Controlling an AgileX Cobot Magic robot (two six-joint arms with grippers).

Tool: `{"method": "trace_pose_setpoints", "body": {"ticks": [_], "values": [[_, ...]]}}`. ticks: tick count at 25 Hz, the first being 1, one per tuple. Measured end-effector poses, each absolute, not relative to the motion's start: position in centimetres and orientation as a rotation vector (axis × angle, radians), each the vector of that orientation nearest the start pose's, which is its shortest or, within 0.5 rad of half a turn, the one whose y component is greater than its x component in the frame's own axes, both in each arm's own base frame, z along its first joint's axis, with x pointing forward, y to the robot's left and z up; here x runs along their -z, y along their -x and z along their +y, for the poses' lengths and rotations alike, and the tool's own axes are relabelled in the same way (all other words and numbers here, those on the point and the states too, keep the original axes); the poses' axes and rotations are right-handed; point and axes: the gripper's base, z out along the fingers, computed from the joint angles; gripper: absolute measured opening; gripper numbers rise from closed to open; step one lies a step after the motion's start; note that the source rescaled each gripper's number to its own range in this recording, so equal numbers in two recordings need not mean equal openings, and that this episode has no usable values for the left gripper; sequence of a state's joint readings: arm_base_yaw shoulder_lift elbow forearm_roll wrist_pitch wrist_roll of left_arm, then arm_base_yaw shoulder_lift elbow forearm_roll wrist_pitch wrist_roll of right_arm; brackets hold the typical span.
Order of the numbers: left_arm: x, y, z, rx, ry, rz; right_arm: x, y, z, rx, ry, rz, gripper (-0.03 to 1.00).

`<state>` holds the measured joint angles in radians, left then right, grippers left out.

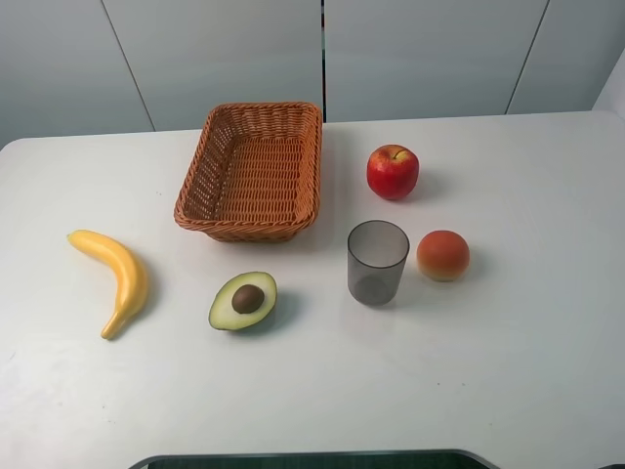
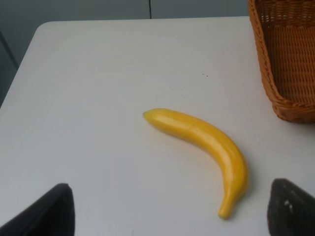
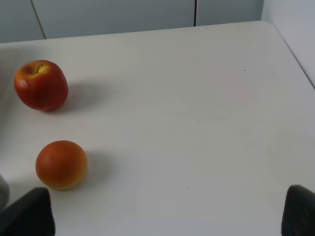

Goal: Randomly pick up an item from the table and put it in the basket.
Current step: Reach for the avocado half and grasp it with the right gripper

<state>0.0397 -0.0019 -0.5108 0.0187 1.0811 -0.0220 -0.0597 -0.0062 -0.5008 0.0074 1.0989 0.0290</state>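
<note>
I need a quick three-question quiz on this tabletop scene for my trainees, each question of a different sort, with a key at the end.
1. Fill the gap: in the high view, the avocado half lies between the banana and the grey ____.
2. True or false: the basket already holds a fruit.
3. Which fruit lies farthest to the right in the high view?
A. the banana
B. the avocado half
C. the orange-red round fruit

Key: 1 cup; 2 false, the basket is empty; 3 C.
</note>
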Motion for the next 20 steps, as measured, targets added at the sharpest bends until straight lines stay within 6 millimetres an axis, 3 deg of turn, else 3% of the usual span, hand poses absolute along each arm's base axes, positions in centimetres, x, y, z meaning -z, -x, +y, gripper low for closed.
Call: {"method": "trace_pose_setpoints", "body": {"ticks": [12, 15, 20], "values": [[-27.9, 0.7, 0.1, -0.033, 0.065, 2.051, -27.6, 0.6, 0.2, -0.004, -0.092, 2.102, 1.00], [-27.9, 0.7, 0.1, -0.033, 0.065, 2.051, -28.4, -0.5, 0.3, -0.036, -0.096, 2.212, 1.00], [-27.9, 0.7, 0.1, -0.033, 0.065, 2.051, -30.8, -4.6, 0.3, -0.072, -0.109, 2.405, 1.00]]}}
